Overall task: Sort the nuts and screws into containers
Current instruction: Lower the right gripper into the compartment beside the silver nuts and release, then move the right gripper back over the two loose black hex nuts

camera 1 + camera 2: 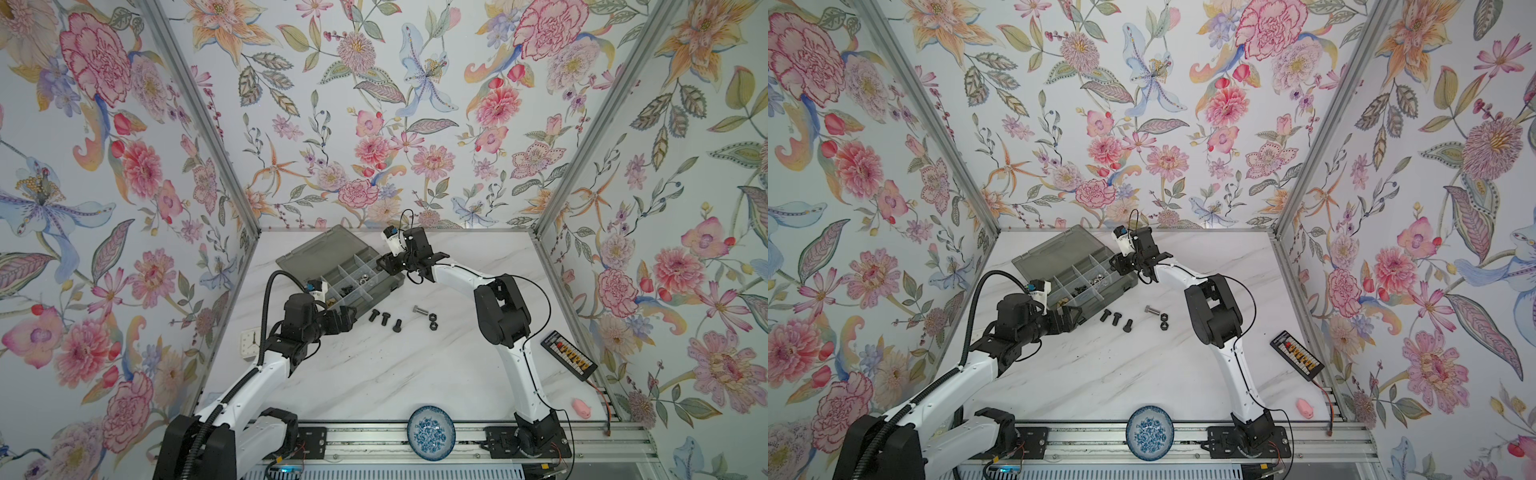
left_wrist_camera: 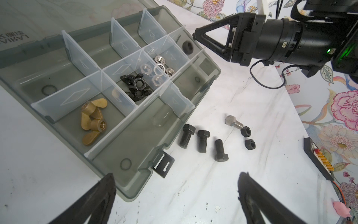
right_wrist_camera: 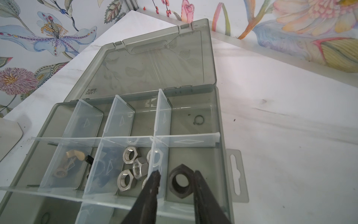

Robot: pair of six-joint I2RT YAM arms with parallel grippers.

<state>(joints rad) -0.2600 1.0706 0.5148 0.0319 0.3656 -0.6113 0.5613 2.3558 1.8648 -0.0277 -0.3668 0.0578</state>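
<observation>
Black nut [image 3: 181, 181] in box [image 3: 186, 108] end compartment, right arm [image 1: 457, 272] stretched over it, right jaws partly open astride nut, left arm [image 1: 270, 368] beside box, left jaws wide, empty.

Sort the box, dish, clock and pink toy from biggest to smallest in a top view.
1. Box
2. Dish
3. Clock
4. Pink toy

Black nut [image 3: 181, 184] sits between parted jaws (end compartment [image 3: 205, 161]).
</observation>
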